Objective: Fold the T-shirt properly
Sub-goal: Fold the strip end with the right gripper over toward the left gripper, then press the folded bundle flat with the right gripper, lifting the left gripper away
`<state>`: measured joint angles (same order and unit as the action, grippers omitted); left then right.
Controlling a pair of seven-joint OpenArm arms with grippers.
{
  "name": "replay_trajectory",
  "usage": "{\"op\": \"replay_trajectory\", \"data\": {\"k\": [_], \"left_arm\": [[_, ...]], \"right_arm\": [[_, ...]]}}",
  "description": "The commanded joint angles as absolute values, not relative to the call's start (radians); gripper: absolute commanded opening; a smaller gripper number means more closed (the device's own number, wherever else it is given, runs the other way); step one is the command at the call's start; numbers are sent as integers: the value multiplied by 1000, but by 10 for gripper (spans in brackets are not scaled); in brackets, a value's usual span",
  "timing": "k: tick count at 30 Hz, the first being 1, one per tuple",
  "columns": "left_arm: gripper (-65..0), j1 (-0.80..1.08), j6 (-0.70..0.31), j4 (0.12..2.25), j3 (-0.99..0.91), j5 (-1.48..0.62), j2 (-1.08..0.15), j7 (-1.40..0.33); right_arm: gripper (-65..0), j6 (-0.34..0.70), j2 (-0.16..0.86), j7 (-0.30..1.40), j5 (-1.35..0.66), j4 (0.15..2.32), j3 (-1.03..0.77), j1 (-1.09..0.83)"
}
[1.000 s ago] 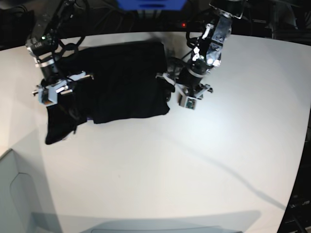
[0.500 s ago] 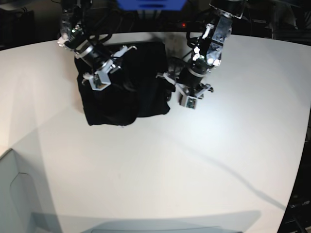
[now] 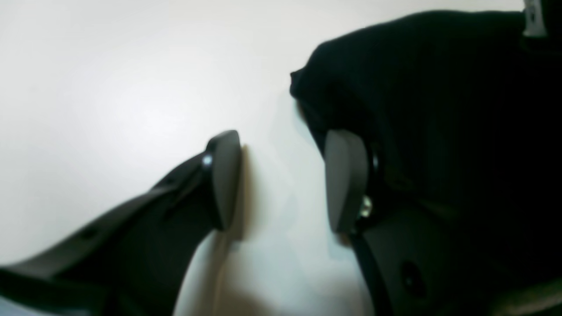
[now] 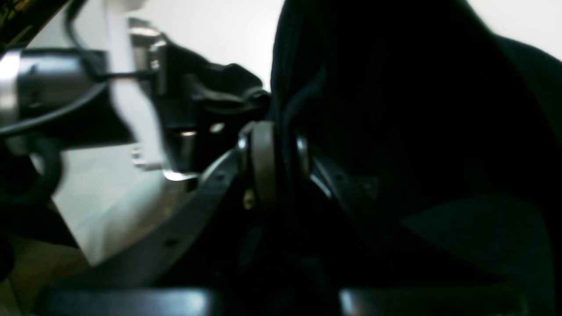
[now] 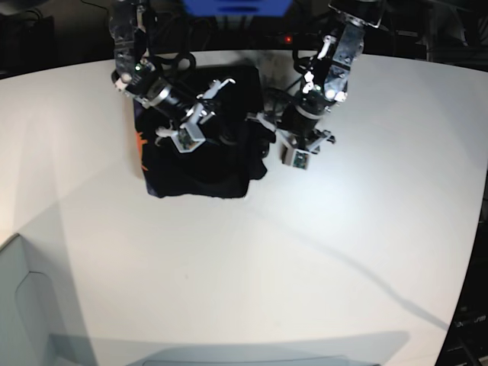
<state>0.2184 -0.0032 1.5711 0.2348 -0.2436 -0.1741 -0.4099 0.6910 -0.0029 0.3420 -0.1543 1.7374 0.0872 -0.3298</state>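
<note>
On the white counter (image 5: 305,252), the T-shirt (image 5: 194,164) is pinched by the right claw (image 4: 281,158); its print is mostly hidden. The left claw (image 3: 281,180) is held open, empty.

Both arms are black, jointed, with silver metal rings and white bracket plates near the wrists. The black left gripper (image 3: 281,180) has curved plastic fingers faced with matte grey pads (image 3: 344,180) and small shiny screws. The black right gripper (image 4: 281,162) shows brass-coloured screws; thin black cables (image 4: 57,109) loop nearby.
</note>
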Motion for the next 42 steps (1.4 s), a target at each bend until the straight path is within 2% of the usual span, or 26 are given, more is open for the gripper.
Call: {"op": "replay_trajectory", "data": {"k": [1, 11, 13, 18, 21, 24, 28, 35, 42], "left_arm": [[-339, 222, 4, 1583, 232, -249, -176, -430], [-338, 248, 4, 1647, 173, -249, -166, -430], [-338, 249, 4, 1672, 151, -249, -166, -430], [-338, 271, 4, 1715, 140, -249, -176, -430], [-338, 300, 4, 1748, 90, -249, -171, -430], [-338, 335, 4, 1796, 18, -249, -166, -430], [-338, 383, 4, 1854, -110, -249, -166, -430], [-338, 389, -2, 1871, -242, -249, -166, -430], [-338, 387, -4, 1873, -255, -249, -166, -430]], "right_arm": [[-650, 698, -8, 317, -171, 1738, 90, -326], [-650, 698, -4, 318, -170, 1684, 90, -298], [-594, 698, -2, 318, -170, 1698, 91, -302], [-390, 698, -2, 318, -174, 1747, 88, -332], [-325, 698, -4, 318, -176, 1821, 85, -351], [-314, 698, -4, 318, -176, 1920, 74, -389], [-314, 698, -7, 318, -176, 2008, -39, -414], [-314, 698, -4, 318, -176, 2008, -117, -444], [-314, 698, -4, 318, -174, 1906, -114, -450]]}}
